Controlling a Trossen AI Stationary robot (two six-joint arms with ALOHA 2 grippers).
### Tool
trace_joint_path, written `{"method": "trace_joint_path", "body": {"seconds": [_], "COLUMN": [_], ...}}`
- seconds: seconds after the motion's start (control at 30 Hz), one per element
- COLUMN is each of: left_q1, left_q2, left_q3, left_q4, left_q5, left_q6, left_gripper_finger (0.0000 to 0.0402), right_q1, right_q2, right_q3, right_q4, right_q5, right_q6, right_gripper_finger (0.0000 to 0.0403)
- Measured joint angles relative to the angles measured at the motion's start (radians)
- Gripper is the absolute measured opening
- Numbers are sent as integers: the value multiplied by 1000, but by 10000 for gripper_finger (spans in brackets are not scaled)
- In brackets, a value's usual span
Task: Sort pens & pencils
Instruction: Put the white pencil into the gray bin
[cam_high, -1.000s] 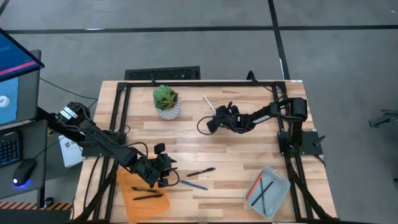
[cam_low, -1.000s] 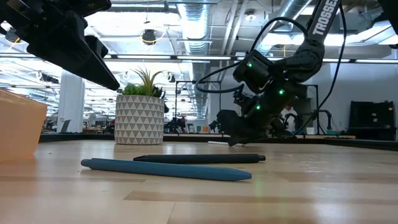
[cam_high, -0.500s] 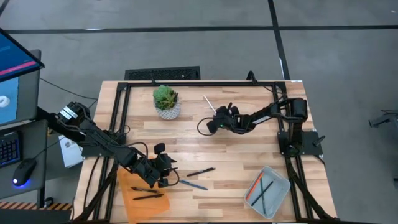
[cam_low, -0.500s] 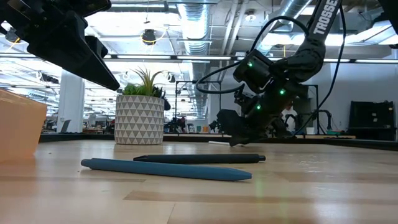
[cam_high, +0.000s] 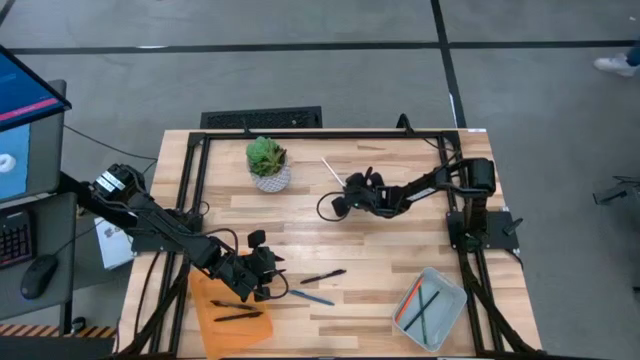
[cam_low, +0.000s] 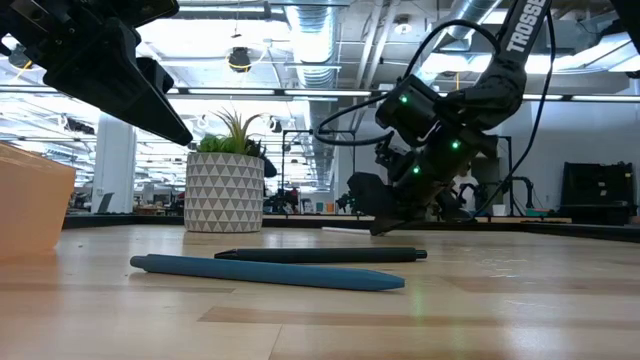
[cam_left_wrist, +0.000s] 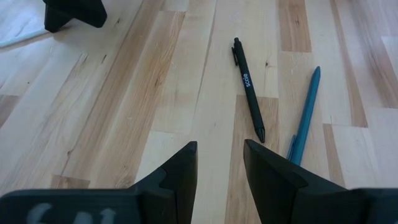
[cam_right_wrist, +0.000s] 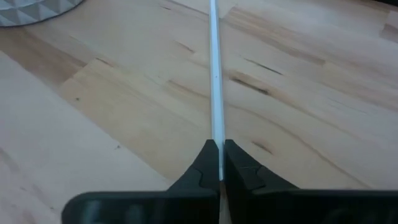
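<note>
A white pencil lies slanting on the wood right of the plant pot, and my right gripper is shut on its near end. A black pen and a blue pen lie side by side near the table's front middle; the left wrist view shows the black pen and the blue pen too. Just left of them, my left gripper hovers open with nothing between its fingers. More black pens rest in the orange tray. Orange and green pencils lie in the clear tray. My right gripper pinches the white pencil's near end between its two fingers. The fingers reach in slanting down from the table's right side, and the pencil runs straight on ahead of them. I cannot tell whether the pencil is clear of the wood.
A potted plant stands at the far left-middle. The orange tray sits at the front left corner, and the clear tray at the front right. Bare wood lies between the pens and the clear tray.
My right gripper has shut on the white pencil. The pencil's far end has swung a little toward the table's left.
</note>
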Motion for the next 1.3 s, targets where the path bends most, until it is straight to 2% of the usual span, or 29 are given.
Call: {"method": "trace_joint_path", "body": {"seconds": [0.37, 0.53, 0.73, 0.93, 1.07, 1.3], "left_q1": [0, 0, 0, 0, 0, 0], "left_q2": [0, 0, 0, 0, 0, 0], "left_q3": [0, 0, 0, 0, 0, 0], "left_q4": [-1, -9, -8, -7, 0, 1], "left_q5": [29, 33, 32, 32, 32, 25], "left_q6": [-1, -1, -1, -2, 0, 4], "left_gripper_finger": [123, 123, 123, 123, 123, 123], "right_q1": [5, 31, 65, 78, 77, 84], "right_q2": [-15, -86, -223, -304, -283, -209], "right_q3": [-2, -7, -6, -4, -4, -3], "right_q4": [-5, -44, -158, -257, -241, -152], "right_q5": [-19, -50, -40, -40, -140, -168], "right_q6": [-1, -14, -29, -16, -3, -2], "right_gripper_finger": [23, 6, 6, 7, 45, 129]}}
